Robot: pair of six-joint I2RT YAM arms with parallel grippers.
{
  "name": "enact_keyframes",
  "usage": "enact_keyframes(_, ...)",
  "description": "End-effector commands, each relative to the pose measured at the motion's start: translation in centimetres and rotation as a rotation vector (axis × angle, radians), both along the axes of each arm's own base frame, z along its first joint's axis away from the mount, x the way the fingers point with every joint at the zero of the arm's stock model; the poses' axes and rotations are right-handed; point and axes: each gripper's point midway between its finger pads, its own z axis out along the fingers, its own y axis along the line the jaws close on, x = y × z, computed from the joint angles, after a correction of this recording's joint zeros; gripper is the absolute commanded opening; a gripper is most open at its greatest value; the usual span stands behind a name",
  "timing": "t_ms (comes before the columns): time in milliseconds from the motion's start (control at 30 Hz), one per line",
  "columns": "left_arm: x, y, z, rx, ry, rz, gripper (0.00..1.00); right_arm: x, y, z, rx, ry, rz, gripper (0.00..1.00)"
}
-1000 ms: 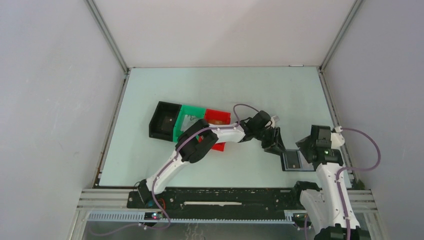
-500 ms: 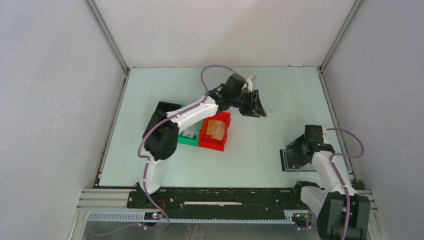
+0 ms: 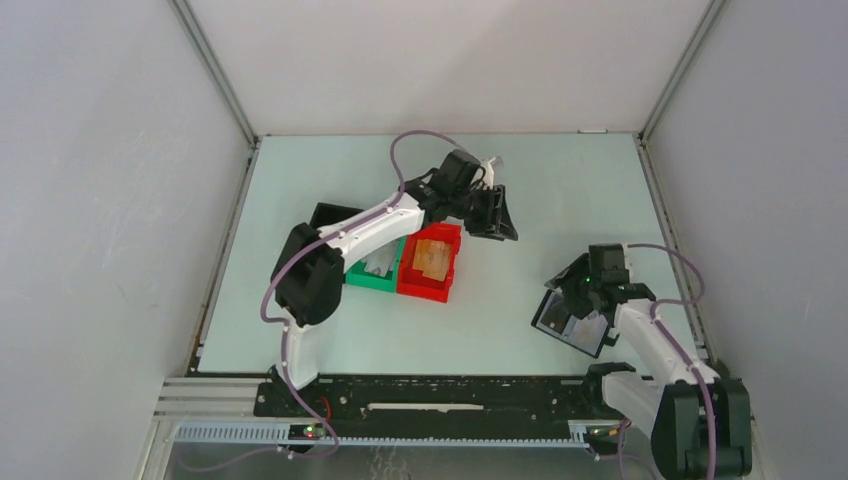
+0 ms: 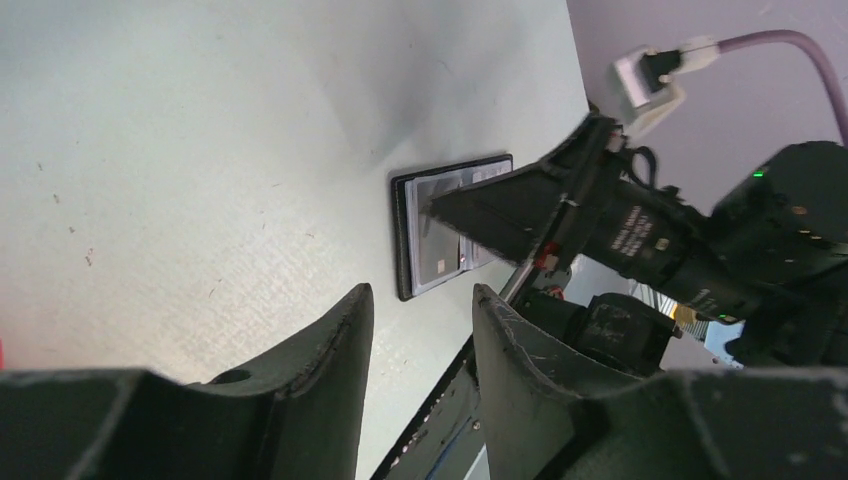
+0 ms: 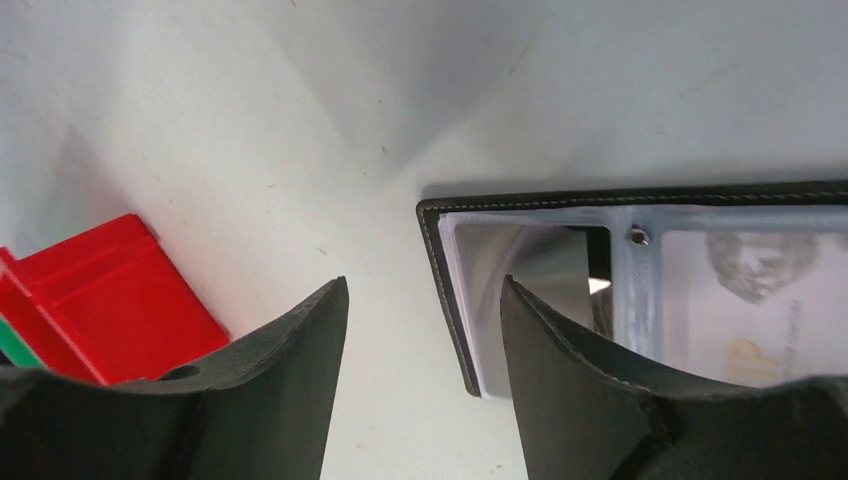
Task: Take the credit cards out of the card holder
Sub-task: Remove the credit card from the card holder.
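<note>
Surface: pale green-white table [image 3: 560, 180], matte, with small dark specks and scuffs in the wrist views. Room: plain grey-white walls [image 3: 100, 200] on three sides, aluminium frame posts [image 3: 215, 75] running up the far corners, and a black rail [image 3: 430, 395] along the near edge where the arms mount.

Card holder [image 3: 568, 322] – lying open at the near right of the table, skewed to the table edges. Black stitched border, clear window inside. One of the credit cards [image 5: 760, 300] shows behind that window, pale with faint print, seated in the holder.

Right gripper [image 5: 422, 285] hangs over the holder's edge, jaws apart. The holder's corner shows in the gap; cannot tell whether a finger touches it.

Left gripper [image 4: 420, 291] – mid-table toward the far side, well apart from the holder, fingers spread with nothing between them.

Left of centre, three bins side by side: black bin [image 3: 325, 213], green bin [image 3: 375, 272], red bin [image 3: 430, 262]. The red one has something tan inside.
</note>
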Motion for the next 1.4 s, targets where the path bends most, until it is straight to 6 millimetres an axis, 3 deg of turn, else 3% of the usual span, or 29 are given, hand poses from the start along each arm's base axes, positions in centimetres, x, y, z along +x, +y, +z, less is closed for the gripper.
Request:
enact_keyframes(0,-0.3,0.9,3.4,-0.042,-0.073,-0.019,0.46,-1.2,-3.3,2.3,-0.088,-0.020,-0.061,0.67)
enact_keyframes(133,-0.5,0.6,3.5,-0.049,-0.067,-0.029,0.46,-2.9,-4.7,1.3,-0.108,0.042,-0.079,0.67)
enact_keyframes(400,-0.9,0.7,3.0,-0.049,-0.052,-0.044,0.46,-3.2,-2.2,-0.3,-0.040,0.066,-0.003,0.66)
enact_keyframes(700,-0.8,1.3,3.7,-0.042,-0.077,-0.041,0.46,-1.2,4.4,-1.3,0.091,0.062,0.137,0.65)
enact_keyframes(833,-0.1,2.3,4.1,-0.031,-0.089,-0.018,0.46,1.0,7.9,0.1,0.154,0.004,0.222,0.65)
enact_keyframes(933,0.6,3.2,3.9,-0.006,-0.103,0.005,0.46,2.2,9.2,2.1,0.173,-0.051,0.299,0.64)
enact_keyframes(1000,0.9,3.8,3.2,0.036,-0.117,0.004,0.46,2.7,8.5,3.9,0.118,-0.106,0.312,0.63)
enact_keyframes(1100,0.8,4.2,1.7,0.094,-0.097,-0.001,0.46,1.9,5.1,4.8,-0.020,-0.134,0.252,0.65)
enact_keyframes(1233,-1.0,2.4,-0.5,0.087,-0.033,-0.047,0.46,-0.4,1.1,3.0,-0.077,-0.073,0.171,0.63)
enact_keyframes(1367,-3.5,-0.6,-2.4,0.052,0.041,-0.093,0.47,-1.9,0.1,1.3,-0.048,-0.028,0.140,0.60)
